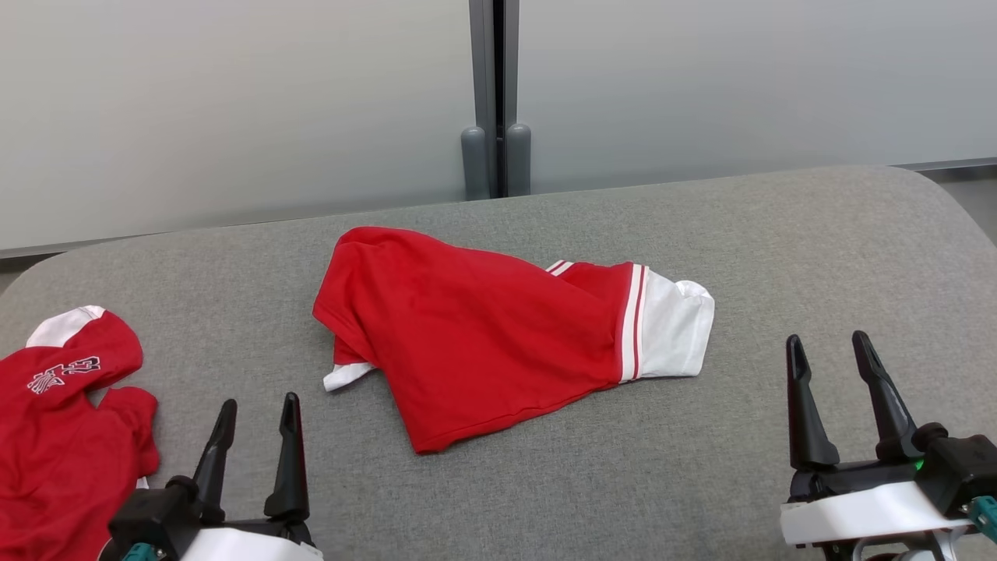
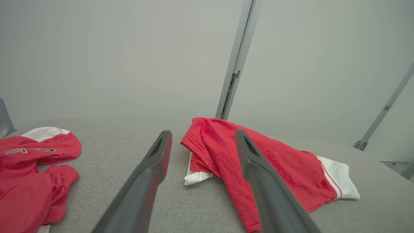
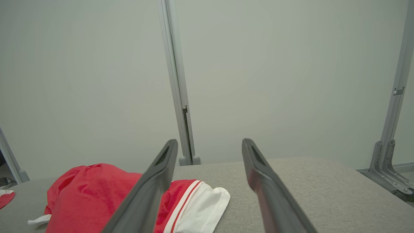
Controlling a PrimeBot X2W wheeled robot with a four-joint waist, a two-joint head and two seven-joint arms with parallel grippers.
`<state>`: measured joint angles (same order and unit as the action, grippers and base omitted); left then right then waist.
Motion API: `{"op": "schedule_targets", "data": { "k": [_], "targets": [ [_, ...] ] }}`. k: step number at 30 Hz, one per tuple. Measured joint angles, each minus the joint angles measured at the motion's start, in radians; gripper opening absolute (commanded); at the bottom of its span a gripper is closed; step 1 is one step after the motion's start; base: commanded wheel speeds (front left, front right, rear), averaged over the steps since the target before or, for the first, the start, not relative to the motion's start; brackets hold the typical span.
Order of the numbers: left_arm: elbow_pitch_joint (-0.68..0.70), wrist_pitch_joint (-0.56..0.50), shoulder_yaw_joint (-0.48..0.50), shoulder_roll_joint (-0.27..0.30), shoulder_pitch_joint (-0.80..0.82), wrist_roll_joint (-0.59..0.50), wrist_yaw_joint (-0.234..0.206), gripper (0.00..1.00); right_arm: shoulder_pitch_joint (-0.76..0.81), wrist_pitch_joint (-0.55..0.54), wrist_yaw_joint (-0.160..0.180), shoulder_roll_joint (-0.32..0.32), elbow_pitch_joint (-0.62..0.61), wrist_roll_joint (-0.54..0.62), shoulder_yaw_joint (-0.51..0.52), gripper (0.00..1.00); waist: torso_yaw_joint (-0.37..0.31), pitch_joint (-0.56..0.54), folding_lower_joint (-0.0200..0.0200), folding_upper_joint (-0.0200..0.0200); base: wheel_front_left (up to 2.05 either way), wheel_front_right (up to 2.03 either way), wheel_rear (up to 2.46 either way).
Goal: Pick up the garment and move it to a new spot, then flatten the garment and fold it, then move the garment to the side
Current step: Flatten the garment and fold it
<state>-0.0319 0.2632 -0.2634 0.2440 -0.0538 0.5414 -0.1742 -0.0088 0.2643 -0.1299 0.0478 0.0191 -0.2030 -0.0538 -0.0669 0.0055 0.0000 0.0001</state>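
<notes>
Red-and-white garment (image 1: 483, 335) lay crumpled at the middle of the grey table (image 1: 779, 226), untouched.
A second red garment (image 1: 62, 436) at the near left edge bore white lettering too small to read. The left gripper (image 1: 259, 402) and right gripper (image 1: 826, 339) sat at the near corners, fingers pointing away, jaws spread wide and holding nothing, both apart from the cloth.

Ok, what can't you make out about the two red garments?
Crumpled red-and-white fabric garment, centre: head view, own folds hide lower layers.
Right wrist view: dark finger covers its middle.
Red fabric garment with white lettering: head view, cut off by left and bottom edges; lettering unreadable.
</notes>
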Motion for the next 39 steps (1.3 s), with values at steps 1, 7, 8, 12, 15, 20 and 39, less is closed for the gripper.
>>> {"op": "schedule_targets", "data": {
  "k": [1, 7, 8, 12, 15, 20, 39],
  "targets": [
    [0.000, 0.000, 0.000, -0.008, -0.010, -0.007, 0.009, 1.00, 0.002, 0.000, 0.000, 0.000, 0.001, 0.000, 0.000, 1.00, -0.001, -0.001, 0.0000, 0.0000, 0.00, 0.00, 0.00],
    [-0.032, 0.000, 0.000, -0.035, -0.011, -0.023, 0.056, 1.00, -0.002, 0.000, 0.000, 0.000, 0.004, 0.009, -0.021, 1.00, -0.013, -0.002, 0.0000, 0.0000, 0.00, 0.00, 0.00],
    [-0.046, -0.005, -0.007, -0.035, -0.009, -0.020, 0.064, 1.00, -0.003, 0.000, 0.000, 0.000, 0.004, 0.012, -0.023, 1.00, -0.016, -0.002, 0.0000, 0.0000, 0.00, 0.00, 0.00],
    [-0.099, -0.088, -0.033, -0.064, 0.006, 0.057, 0.118, 1.00, -0.005, 0.000, 0.000, 0.000, 0.012, 0.016, -0.030, 1.00, -0.026, 0.004, 0.0000, 0.0000, 0.00, 0.00, 0.00],
    [-0.140, -0.156, -0.030, -0.073, 0.017, 0.132, 0.148, 1.00, -0.013, 0.000, 0.000, -0.001, 0.019, 0.016, -0.039, 1.00, -0.039, 0.008, 0.0000, 0.0000, 0.00, 0.00, 0.00],
    [-0.221, -0.304, -0.051, -0.092, 0.070, 0.218, 0.184, 1.00, -0.029, 0.000, 0.000, 0.000, 0.016, 0.016, -0.051, 1.00, -0.056, 0.032, 0.0000, 0.0000, 0.00, 0.00, 0.00],
    [-0.502, -0.542, -0.017, -0.090, 0.314, 0.421, 0.274, 0.00, -0.091, 0.000, 0.000, 0.000, 0.010, -0.008, -0.062, 1.00, -0.142, 0.123, 0.0000, 0.0000, 0.00, 0.00, 0.00]
  ]
}}
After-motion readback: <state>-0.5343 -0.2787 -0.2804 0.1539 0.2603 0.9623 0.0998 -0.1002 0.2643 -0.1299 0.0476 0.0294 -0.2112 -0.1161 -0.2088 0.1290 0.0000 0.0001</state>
